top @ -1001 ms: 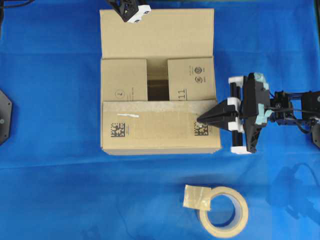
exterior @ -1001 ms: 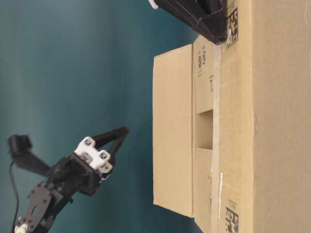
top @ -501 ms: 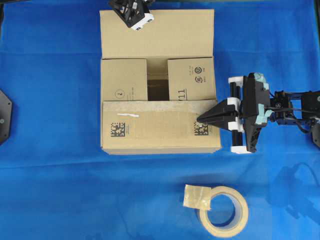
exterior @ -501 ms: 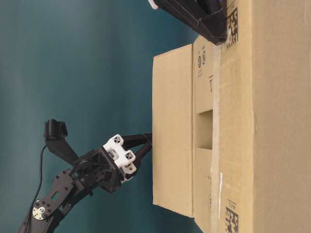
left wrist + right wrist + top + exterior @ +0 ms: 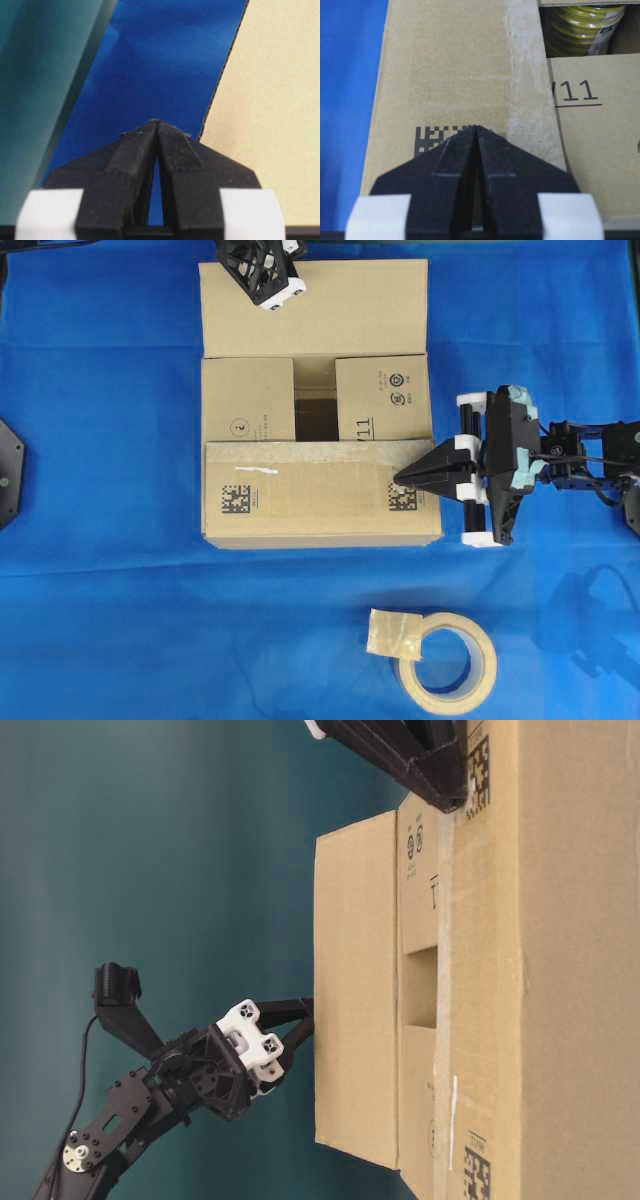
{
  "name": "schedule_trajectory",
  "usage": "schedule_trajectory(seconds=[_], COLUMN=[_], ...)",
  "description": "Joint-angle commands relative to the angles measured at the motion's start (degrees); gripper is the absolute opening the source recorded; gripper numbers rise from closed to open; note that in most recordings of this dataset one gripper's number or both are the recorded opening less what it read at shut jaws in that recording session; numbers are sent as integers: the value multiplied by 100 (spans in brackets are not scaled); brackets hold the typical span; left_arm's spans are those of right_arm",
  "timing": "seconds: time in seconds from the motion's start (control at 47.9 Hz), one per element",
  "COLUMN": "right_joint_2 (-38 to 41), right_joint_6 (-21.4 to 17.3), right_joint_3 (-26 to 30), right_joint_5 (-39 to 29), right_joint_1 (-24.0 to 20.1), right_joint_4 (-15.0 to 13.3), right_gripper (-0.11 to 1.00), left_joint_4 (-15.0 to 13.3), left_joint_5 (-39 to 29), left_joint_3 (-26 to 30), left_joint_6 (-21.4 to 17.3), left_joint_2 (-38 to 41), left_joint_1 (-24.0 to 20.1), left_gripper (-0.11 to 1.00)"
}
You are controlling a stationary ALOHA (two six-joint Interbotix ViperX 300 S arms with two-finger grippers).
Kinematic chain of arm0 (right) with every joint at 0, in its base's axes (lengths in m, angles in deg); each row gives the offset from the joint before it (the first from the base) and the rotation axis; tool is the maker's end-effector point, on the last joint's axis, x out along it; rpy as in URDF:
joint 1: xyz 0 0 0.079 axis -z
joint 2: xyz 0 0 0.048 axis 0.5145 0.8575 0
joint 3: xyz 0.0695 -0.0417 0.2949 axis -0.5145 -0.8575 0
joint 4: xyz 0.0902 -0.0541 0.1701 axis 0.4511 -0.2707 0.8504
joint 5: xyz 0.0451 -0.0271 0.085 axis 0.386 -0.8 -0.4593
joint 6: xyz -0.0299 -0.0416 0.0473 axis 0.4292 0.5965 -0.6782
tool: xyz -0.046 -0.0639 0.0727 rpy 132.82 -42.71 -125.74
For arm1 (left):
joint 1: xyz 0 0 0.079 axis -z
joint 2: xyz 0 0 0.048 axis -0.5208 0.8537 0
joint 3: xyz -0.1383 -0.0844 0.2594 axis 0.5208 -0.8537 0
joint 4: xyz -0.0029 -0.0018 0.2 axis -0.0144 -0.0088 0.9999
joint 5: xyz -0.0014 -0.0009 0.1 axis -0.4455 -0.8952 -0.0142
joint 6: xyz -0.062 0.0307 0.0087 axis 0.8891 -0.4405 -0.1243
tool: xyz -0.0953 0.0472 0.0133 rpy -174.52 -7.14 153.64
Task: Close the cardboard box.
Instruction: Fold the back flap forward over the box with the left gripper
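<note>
Blue table [image 5: 100,620] carries the cardboard box [image 5: 320,505] at centre-top of the overhead view. Near long flap is folded down over the top, 2 short flaps folded in w/ a gap between them, far long flap is still open. Tape roll [image 5: 448,663] lies near the box's front, apart from it. Right claw [image 5: 402,480] pinched narrow, tips on the near flap by a square code mark. Left claw [image 5: 285,285] narrow too, at the far flap's outer face.

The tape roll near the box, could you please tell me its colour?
The tape roll is beige, seen best in the overhead view.
</note>
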Motion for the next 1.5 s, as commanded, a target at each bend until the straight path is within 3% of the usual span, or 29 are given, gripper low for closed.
schedule_trajectory(seconds=[0.0, 0.396, 0.647, 1.21, 1.481], right_joint_2=[-26, -26, -26, -44, -62], right_joint_6=[0, 9, 9, 18, 18], right_joint_3=[53, 53, 62, 62, 62], right_joint_5=[44, 88, 97, 97, 97], right_joint_1=[26, 105, 123, 141, 132], right_joint_4=[0, -9, -18, -18, -18], right_gripper=[0, 0, 0, 0, 0], left_joint_4=[-18, -18, -35, -35, -35], left_joint_5=[-9, -448, -457, -343, 475], left_joint_3=[62, 0, -422, -1406, -2021], left_joint_6=[9, 35, 70, 1143, 1582], left_joint_2=[-264, -870, -1143, -1731, -1942], left_joint_1=[88, 334, 677, 1670, 2118], left_gripper=[0, 0, 0, 0, 0])
